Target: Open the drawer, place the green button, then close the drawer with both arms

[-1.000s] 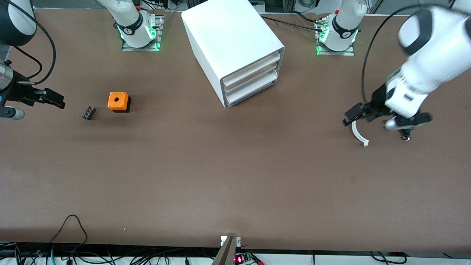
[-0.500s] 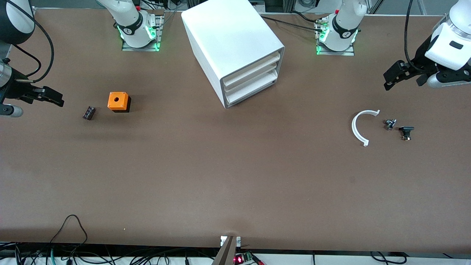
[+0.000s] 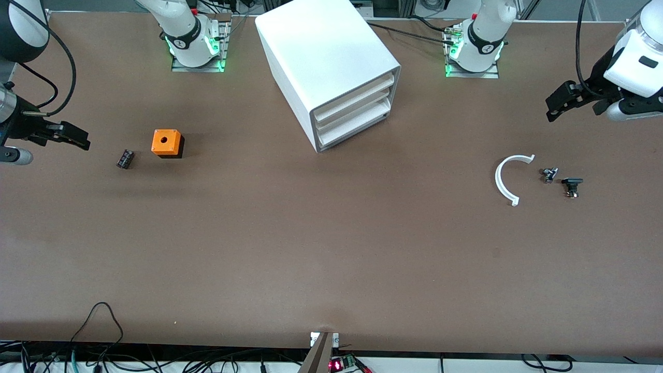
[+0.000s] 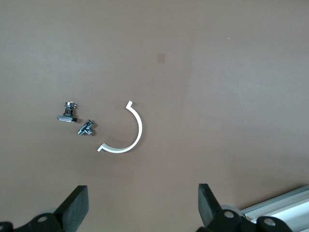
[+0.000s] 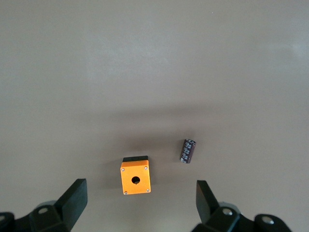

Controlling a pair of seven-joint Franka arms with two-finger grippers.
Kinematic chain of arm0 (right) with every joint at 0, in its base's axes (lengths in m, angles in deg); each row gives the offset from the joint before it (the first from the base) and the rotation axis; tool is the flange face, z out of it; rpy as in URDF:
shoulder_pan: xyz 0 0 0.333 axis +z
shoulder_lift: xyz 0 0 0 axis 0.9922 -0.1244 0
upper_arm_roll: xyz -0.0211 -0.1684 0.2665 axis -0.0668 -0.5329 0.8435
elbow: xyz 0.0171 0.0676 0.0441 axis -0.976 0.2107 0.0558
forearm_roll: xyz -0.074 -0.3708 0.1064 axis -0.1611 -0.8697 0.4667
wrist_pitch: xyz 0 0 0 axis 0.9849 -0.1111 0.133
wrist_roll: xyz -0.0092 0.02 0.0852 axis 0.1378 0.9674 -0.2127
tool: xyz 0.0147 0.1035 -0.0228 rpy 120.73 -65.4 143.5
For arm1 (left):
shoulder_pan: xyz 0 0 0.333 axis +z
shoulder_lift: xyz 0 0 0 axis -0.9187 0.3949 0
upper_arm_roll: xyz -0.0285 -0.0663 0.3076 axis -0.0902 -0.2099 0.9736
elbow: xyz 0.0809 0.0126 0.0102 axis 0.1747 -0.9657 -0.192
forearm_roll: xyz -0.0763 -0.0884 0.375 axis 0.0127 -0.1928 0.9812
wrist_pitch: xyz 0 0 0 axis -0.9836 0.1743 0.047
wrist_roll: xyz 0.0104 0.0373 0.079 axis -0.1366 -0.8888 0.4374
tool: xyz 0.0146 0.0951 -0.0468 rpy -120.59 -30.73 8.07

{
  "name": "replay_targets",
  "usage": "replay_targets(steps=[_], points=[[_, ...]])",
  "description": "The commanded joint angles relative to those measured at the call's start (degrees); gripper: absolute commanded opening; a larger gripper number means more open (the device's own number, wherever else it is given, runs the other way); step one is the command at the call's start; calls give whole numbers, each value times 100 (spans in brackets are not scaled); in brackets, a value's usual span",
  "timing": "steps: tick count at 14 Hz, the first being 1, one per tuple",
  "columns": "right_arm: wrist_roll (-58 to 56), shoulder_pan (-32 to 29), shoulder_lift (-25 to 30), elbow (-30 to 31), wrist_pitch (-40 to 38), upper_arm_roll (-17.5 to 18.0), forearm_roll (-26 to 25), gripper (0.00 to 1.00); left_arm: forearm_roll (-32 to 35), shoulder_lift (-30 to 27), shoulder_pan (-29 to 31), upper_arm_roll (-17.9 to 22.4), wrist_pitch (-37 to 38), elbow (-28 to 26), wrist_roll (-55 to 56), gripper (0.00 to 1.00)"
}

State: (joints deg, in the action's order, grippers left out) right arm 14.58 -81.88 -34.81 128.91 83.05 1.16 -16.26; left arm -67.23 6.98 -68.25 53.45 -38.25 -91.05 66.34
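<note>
The white cabinet [image 3: 331,57] stands between the arm bases, and its lowest drawer [image 3: 355,126] is shut like those above it. A capacitor [image 3: 125,158] lies on its side as a small dark cylinder beside the orange box; it also shows in the right wrist view [image 5: 189,151]. My right gripper [image 3: 77,139] is open and empty over bare table at the right arm's end [image 5: 140,203]. My left gripper [image 3: 555,106] is open and empty over bare table at the left arm's end [image 4: 142,208].
An orange box with a hole [image 3: 167,143] sits beside the capacitor [image 5: 135,180]. A white curved strip [image 3: 503,181] and two small black parts [image 3: 549,174] [image 3: 571,185] lie toward the left arm's end; they also show in the left wrist view [image 4: 130,140].
My left gripper has risen from over the white strip and black parts and swung toward the left arm's end, uncovering them. The right gripper has barely moved.
</note>
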Motion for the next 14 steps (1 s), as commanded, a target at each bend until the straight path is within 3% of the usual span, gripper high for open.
replay_targets(steps=[1,14], points=[[-128,25,153,108,30,-30,101,100,-31,69,19,13,156,186,-140,100],[-136,17,153,108,21,-39,101,100,-181,104,11,4,332,282,-149,100]])
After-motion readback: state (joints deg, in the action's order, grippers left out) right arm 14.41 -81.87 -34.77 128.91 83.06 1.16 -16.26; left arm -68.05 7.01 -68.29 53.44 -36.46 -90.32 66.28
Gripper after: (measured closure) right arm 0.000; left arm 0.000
